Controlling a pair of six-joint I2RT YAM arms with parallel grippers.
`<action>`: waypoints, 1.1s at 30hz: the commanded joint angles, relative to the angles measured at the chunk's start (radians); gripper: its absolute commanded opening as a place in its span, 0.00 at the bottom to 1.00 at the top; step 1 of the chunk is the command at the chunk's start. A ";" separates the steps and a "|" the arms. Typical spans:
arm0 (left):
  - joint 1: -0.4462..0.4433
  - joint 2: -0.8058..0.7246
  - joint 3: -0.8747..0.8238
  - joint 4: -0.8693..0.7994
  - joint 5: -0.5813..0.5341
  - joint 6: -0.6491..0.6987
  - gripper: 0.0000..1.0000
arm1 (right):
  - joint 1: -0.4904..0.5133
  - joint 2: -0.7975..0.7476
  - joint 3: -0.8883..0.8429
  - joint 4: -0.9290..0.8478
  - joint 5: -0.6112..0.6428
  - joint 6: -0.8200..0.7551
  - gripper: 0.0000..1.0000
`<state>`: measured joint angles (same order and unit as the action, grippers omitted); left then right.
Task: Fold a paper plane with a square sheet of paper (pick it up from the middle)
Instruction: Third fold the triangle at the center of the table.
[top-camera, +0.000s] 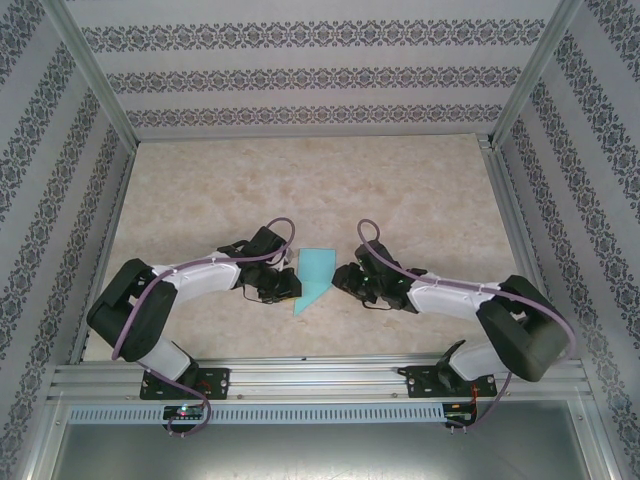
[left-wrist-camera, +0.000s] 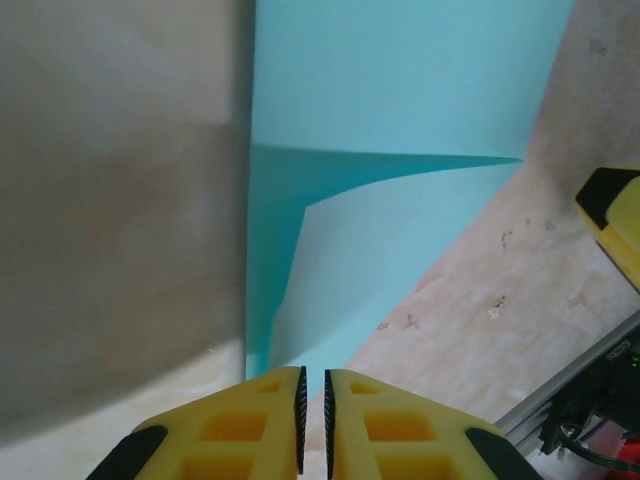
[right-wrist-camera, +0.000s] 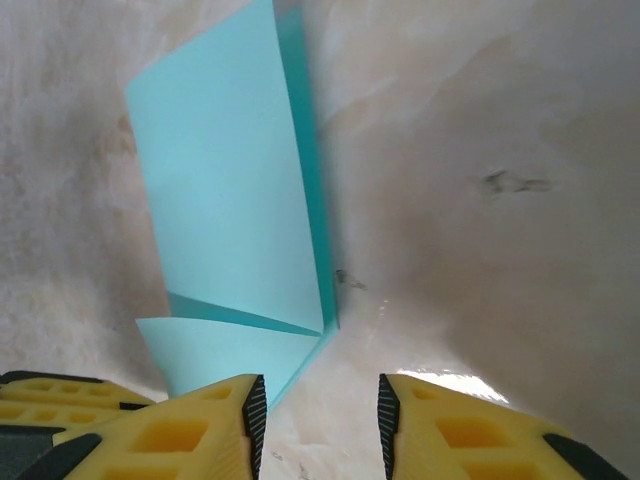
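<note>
The square sheet of paper (top-camera: 317, 272) lies flat on the table between my two grippers, turquoise and folded into a narrow strip. One end is turned in on a slant, leaving a point toward the near edge. In the left wrist view the paper (left-wrist-camera: 400, 90) lies just ahead of my left gripper (left-wrist-camera: 313, 420). Its yellow fingers stand almost together with nothing between them. In the right wrist view the paper (right-wrist-camera: 220, 190) reaches the left finger of my right gripper (right-wrist-camera: 318, 420), which is open over bare table. From above, the left gripper (top-camera: 290, 285) and the right gripper (top-camera: 342, 280) flank the paper.
The beige marbled table (top-camera: 300, 180) stretches far beyond the paper. Patterned walls and metal posts close it in on three sides. An aluminium rail (top-camera: 320, 378) carrying both arm bases runs along the near edge, and the rail (left-wrist-camera: 560, 390) shows low on the right.
</note>
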<state>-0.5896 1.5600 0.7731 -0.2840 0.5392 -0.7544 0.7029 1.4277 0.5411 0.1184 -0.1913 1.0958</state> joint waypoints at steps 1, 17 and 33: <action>-0.008 0.008 0.039 0.004 -0.041 0.020 0.16 | 0.006 0.056 0.026 0.095 -0.074 -0.001 0.37; -0.009 0.056 0.050 -0.010 -0.064 0.033 0.14 | 0.021 0.144 0.071 0.139 -0.086 0.022 0.36; -0.009 0.102 0.028 0.018 -0.070 0.027 0.12 | -0.030 0.085 0.008 0.122 -0.091 0.031 0.39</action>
<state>-0.5896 1.6444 0.8017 -0.2783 0.4820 -0.7399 0.6712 1.4853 0.5518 0.1894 -0.2302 1.1122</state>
